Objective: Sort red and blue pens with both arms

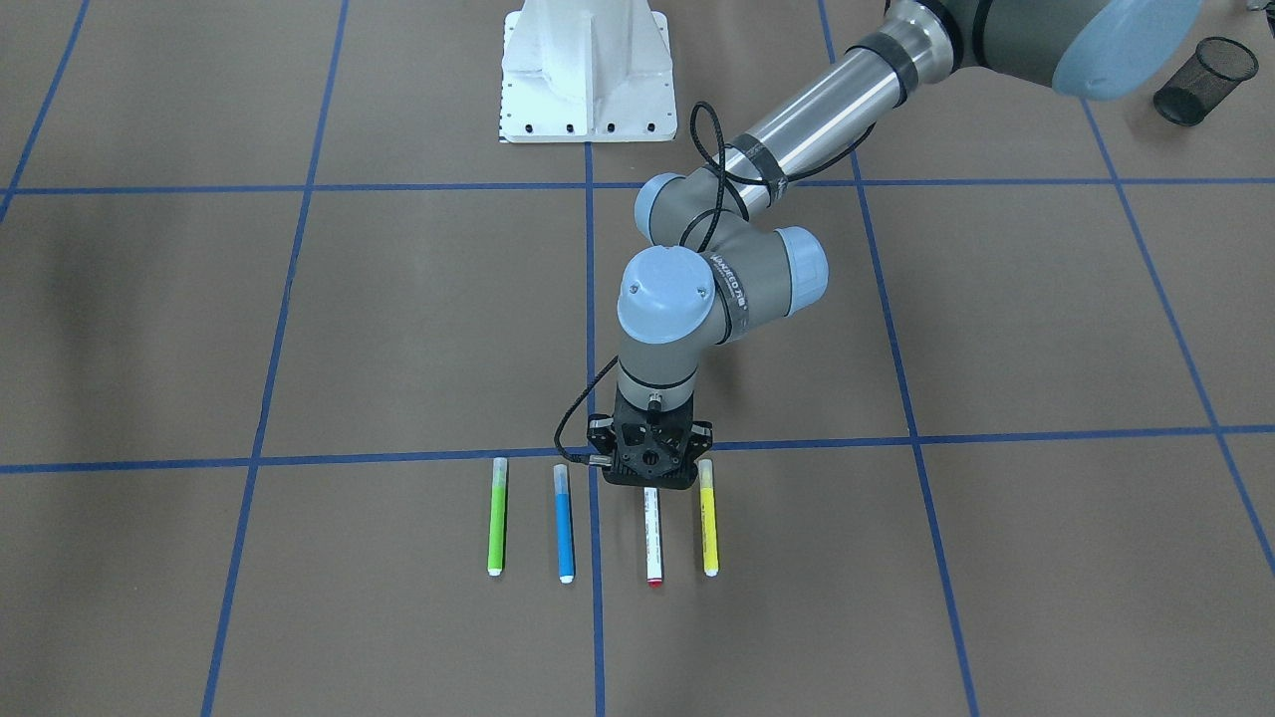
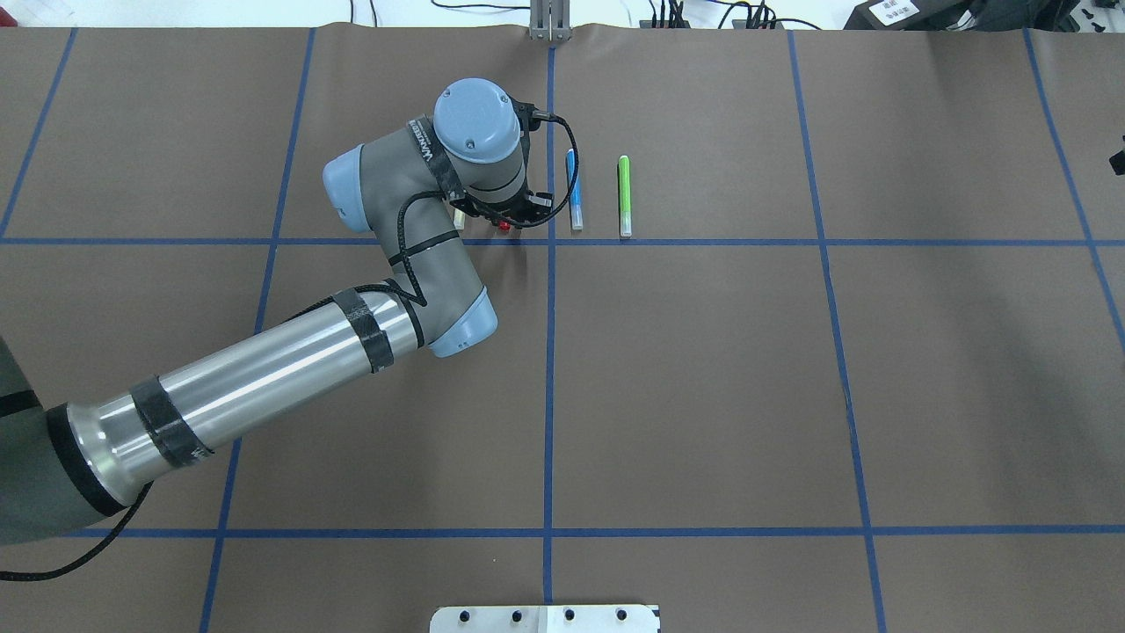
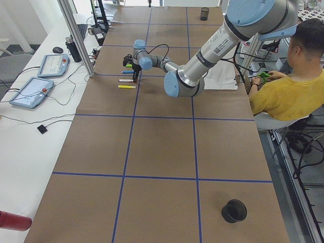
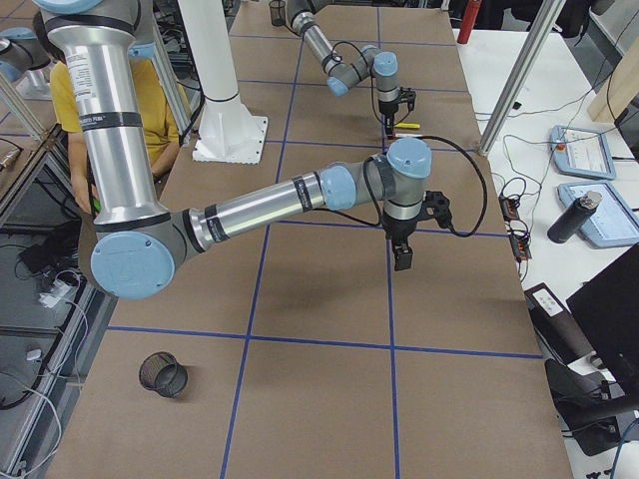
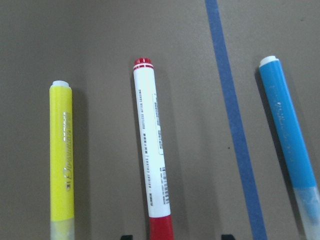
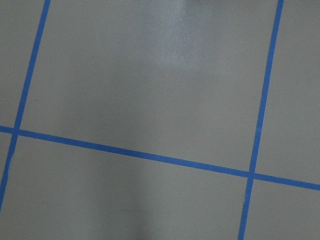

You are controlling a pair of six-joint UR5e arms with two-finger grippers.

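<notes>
Four markers lie side by side on the brown table. The red pen (image 5: 152, 155) has a white barrel and a red cap; it lies between the yellow marker (image 5: 61, 155) and the blue pen (image 5: 292, 145). My left gripper (image 1: 651, 483) hangs straight down over the red pen's (image 1: 653, 538) cap end. It is partly open and closing, and in the left wrist view a fingertip (image 5: 126, 236) shows on either side of the red cap. The blue pen (image 1: 564, 523) lies apart, just across a blue tape line. My right gripper (image 4: 402, 254) shows only in the exterior right view, above bare table; it is open.
A green marker (image 1: 497, 518) lies beyond the blue pen, the yellow marker (image 1: 709, 518) close beside the gripper. One black mesh cup (image 1: 1205, 80) stands at the table's left end, another (image 4: 165, 374) at its right end. A white robot base (image 1: 588, 70). A seated person (image 3: 288, 91).
</notes>
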